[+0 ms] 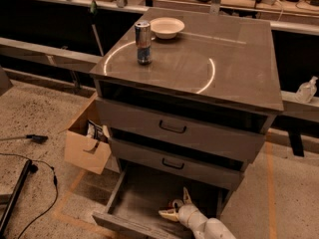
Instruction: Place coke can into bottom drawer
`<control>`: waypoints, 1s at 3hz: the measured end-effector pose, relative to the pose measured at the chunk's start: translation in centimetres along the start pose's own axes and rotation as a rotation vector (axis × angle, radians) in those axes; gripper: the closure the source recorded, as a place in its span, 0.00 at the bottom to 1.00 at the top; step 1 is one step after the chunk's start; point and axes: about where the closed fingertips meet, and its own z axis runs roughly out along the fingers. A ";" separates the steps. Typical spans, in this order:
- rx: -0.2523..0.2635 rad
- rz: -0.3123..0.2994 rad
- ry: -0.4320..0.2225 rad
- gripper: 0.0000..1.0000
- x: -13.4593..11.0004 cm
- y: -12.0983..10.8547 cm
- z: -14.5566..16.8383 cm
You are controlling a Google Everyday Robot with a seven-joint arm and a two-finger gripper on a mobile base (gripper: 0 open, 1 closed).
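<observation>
The bottom drawer [130, 199] of the grey cabinet is pulled out, showing its flat grey floor. My gripper [177, 206] is low inside it at the front right, on the white arm coming in from the bottom edge. Its two pale fingers [187, 197] are spread apart. The coke can [174, 203] shows only in part between them, down on the drawer floor. I cannot tell whether the fingers still touch it.
A tall silver-and-blue can [143, 42] and a white bowl [167, 27] stand on the cabinet top [224, 59]. The two upper drawers [174, 128] are closed. An open cardboard box [88, 142] sits left of the cabinet. A cable [30, 193] lies on the floor at the left.
</observation>
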 end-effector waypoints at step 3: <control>-0.022 0.029 0.049 0.00 -3.5 -1.0 -9.3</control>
